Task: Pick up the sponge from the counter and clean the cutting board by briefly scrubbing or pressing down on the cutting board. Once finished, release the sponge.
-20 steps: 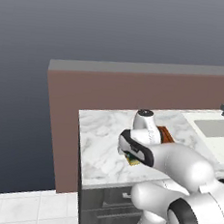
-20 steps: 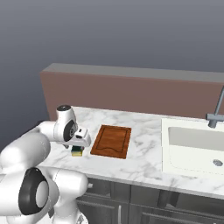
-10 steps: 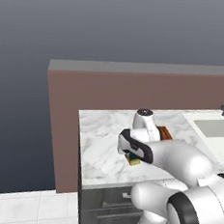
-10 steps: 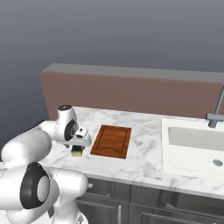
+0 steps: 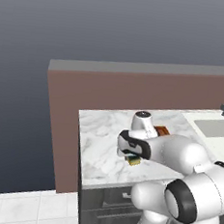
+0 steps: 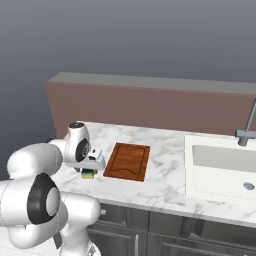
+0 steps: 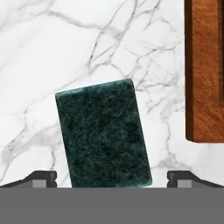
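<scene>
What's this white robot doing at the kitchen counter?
It is going for the sponge, which lies green side up on the marble counter beside the wooden cutting board. The gripper hangs just above the sponge, open, with a fingertip on either side. Nothing is gripped yet, and the board is untouched.

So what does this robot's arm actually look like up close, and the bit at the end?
The arm is made of fat, rounded, glossy white segments, with dark grey to black rings at the joints. A short white cylinder with a dark cap sits at the wrist. The end effector is a small white block ending in two little dark grey finger tips. No cables show.
</scene>
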